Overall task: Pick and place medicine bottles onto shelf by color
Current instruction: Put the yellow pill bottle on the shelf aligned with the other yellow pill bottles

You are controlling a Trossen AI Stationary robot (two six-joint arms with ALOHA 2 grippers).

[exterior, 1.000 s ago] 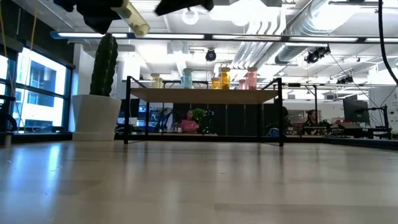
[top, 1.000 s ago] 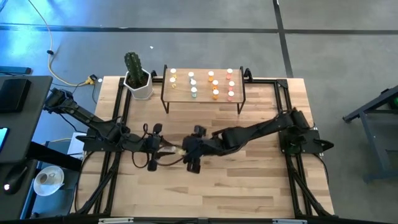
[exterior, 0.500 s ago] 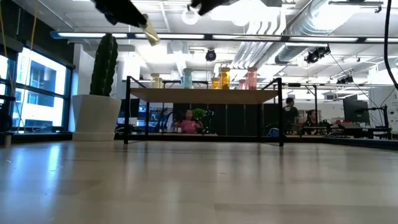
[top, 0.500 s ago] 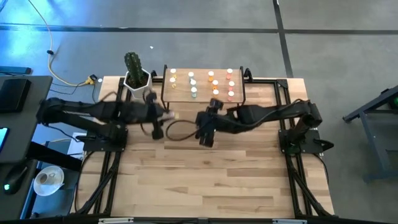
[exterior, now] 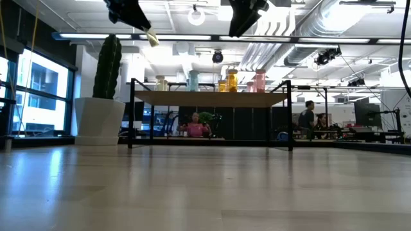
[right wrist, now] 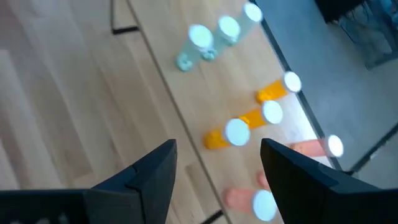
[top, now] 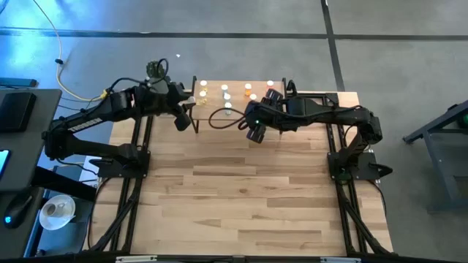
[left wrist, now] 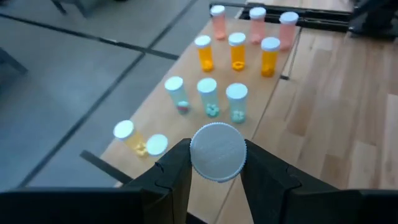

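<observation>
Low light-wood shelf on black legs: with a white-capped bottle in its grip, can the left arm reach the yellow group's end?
Probably yes. The left gripper, shut on a white-capped bottle, hangs above the low light-wood shelf beside the two yellow bottles. The open right gripper is over the opposite side, not between.

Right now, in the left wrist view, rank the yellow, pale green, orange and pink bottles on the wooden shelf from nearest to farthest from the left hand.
1. Yellow bottles, at the light-wood shelf's near end, beside the left hand gripping a white-capped bottle.
2. Pale green bottles, next row along.
3. Orange bottles, beyond those.
4. Pink bottles, far end.
</observation>
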